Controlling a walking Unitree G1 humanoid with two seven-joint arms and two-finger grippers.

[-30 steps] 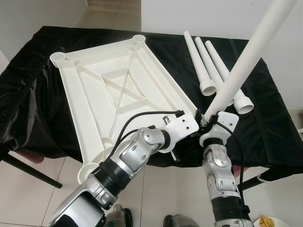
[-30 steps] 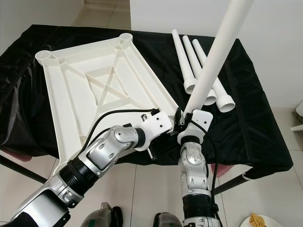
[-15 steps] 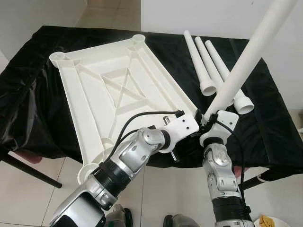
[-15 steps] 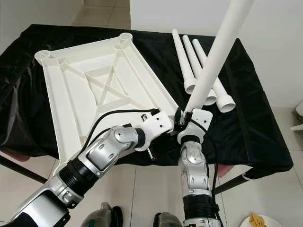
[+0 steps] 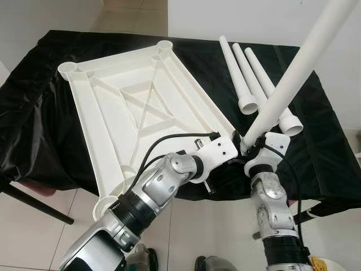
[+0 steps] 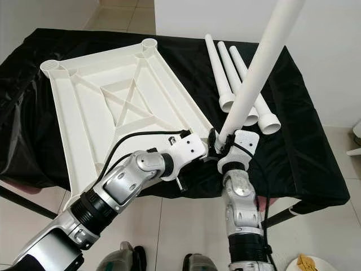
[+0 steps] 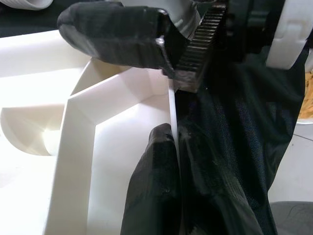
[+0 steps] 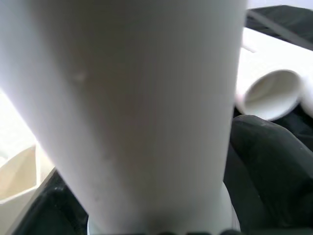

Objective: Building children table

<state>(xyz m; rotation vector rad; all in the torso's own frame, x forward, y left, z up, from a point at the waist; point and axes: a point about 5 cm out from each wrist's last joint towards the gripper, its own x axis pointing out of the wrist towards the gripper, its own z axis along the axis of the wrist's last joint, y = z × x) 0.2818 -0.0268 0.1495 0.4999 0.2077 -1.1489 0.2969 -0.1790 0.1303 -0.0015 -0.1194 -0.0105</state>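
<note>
A white plastic tabletop [image 5: 141,107] lies upside down on the black-covered table [image 5: 321,152]. My left gripper [image 7: 165,100] is shut on the thin rim of the tabletop at its near right corner [image 5: 230,135], one finger [image 7: 156,181] on each side of the rim. My right gripper [image 5: 251,148] is shut on the lower end of a long white table leg [image 5: 287,73]. The leg rises tilted toward the upper right, its foot just beside that corner. In the right wrist view the leg [image 8: 142,112] is very close, with one finger [image 8: 274,166] beside it.
Three more white legs [image 5: 248,73] lie side by side at the back right of the table. The black cloth hangs over the table's edges. Tiled floor lies below, with a dark frame bar [image 5: 34,203] at the left and a plate [image 5: 324,265] at the lower right.
My right arm has shifted a little to the right, and the held leg leans slightly more to the right. The left gripper and the tabletop have barely moved.
</note>
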